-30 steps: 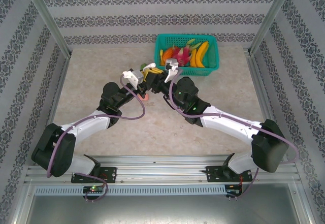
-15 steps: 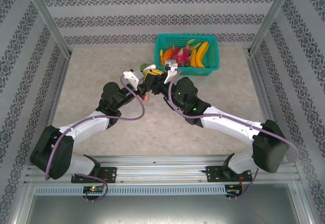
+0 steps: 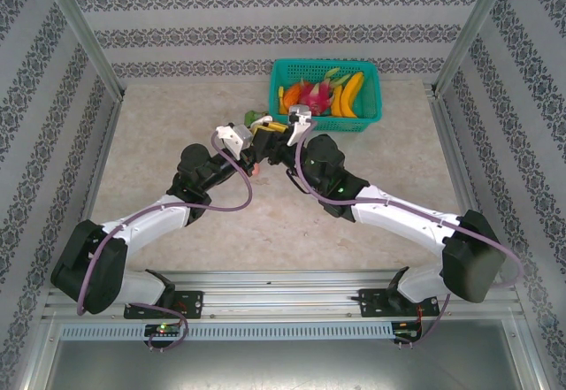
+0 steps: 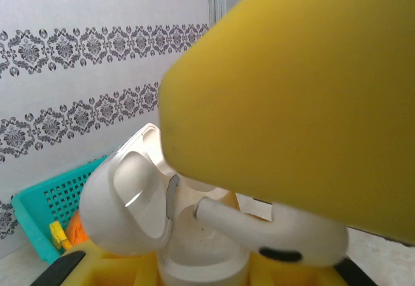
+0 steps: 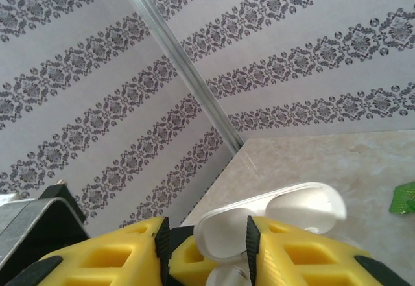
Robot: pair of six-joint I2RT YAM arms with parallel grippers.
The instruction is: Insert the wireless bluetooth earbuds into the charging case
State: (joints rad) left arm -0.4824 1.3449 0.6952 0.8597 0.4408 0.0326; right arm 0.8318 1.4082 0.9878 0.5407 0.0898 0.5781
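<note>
Resting in case (image 4: 136,202) between fingers (image 4: 110,273): earbud (image 4: 279,231).

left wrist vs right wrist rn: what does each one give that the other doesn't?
Left wrist adds: a white earbud lying across the open charging case, plus a corner of the teal basket. Right wrist adds: a green scrap on the table at the right edge. Shared: the case's raised white lid, yellow fingers flanking the case, and the patterned wall.
</note>
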